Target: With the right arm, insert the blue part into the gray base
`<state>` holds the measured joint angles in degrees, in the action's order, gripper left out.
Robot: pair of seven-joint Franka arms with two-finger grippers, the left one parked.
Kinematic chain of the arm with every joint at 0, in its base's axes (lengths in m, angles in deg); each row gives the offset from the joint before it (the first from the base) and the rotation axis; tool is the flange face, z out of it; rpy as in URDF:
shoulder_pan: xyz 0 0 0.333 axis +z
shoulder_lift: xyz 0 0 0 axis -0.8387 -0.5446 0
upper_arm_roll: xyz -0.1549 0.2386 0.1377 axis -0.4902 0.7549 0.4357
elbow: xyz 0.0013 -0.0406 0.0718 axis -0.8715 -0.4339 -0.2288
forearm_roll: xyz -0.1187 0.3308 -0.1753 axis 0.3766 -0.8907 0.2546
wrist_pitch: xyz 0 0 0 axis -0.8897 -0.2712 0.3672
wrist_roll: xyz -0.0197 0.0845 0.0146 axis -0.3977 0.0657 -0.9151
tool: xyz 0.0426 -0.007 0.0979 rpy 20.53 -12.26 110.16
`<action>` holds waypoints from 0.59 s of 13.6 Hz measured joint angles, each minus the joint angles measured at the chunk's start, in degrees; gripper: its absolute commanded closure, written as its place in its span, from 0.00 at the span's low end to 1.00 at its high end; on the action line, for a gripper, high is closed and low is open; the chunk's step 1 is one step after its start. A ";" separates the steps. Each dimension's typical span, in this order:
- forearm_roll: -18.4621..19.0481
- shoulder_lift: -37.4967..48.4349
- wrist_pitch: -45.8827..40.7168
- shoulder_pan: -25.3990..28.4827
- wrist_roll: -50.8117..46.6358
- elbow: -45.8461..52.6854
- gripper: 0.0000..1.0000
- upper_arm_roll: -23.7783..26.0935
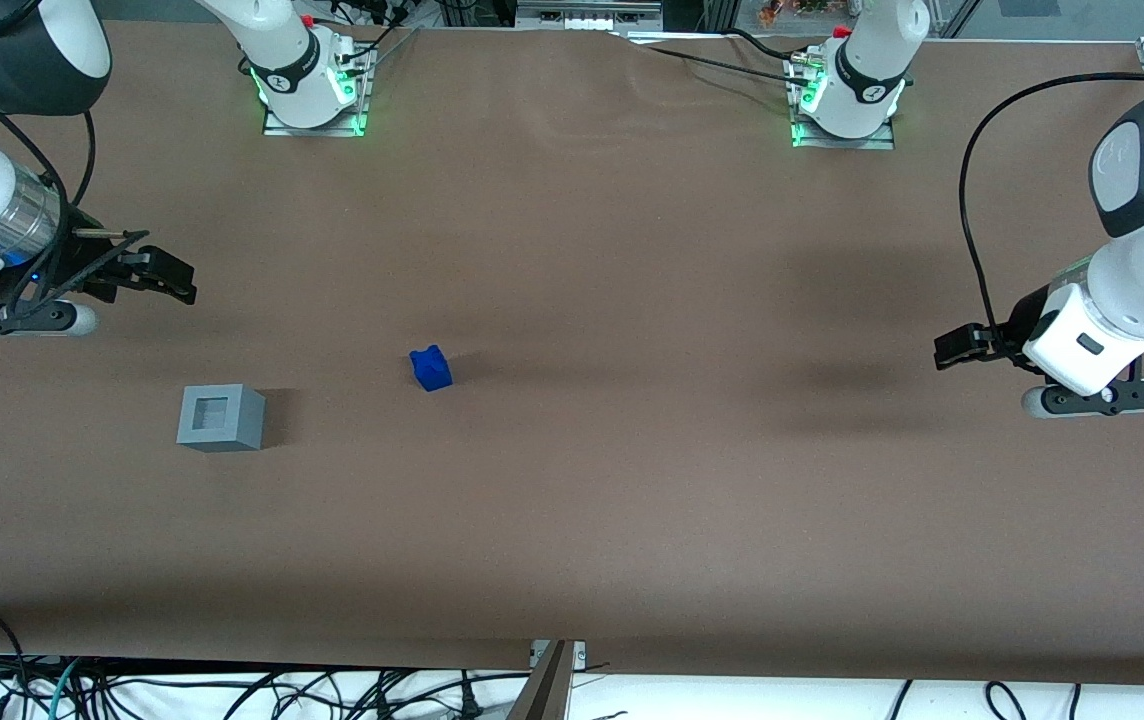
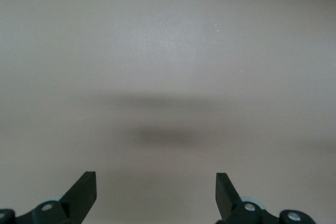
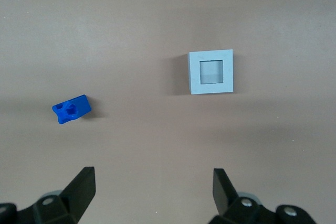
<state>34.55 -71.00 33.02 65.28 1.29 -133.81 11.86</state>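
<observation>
The small blue part (image 1: 431, 368) lies on its side on the brown table, its notched end showing in the right wrist view (image 3: 72, 108). The gray base (image 1: 220, 417) stands upright with its square recess facing up, nearer the front camera than the blue part and closer to the working arm's end of the table (image 3: 210, 72). My right gripper (image 1: 164, 278) hovers above the table at the working arm's end, farther from the front camera than the base. It is open with nothing between its fingers (image 3: 153, 182), and both objects lie apart from it.
The brown mat (image 1: 632, 480) covers the whole table. Two arm bases with green lights (image 1: 307, 90) (image 1: 847, 100) stand at the table's edge farthest from the front camera. Cables (image 1: 232, 690) hang below the nearest edge.
</observation>
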 measured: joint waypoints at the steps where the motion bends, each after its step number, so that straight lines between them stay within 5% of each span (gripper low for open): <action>1: 0.00 0.00 0.00 0.01 -0.01 0.00 0.01 0.02; 8: -0.05 -0.03 0.49 0.81 -0.34 0.00 0.01 0.46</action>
<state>34.50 -71.04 33.51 66.09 0.95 -133.81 12.32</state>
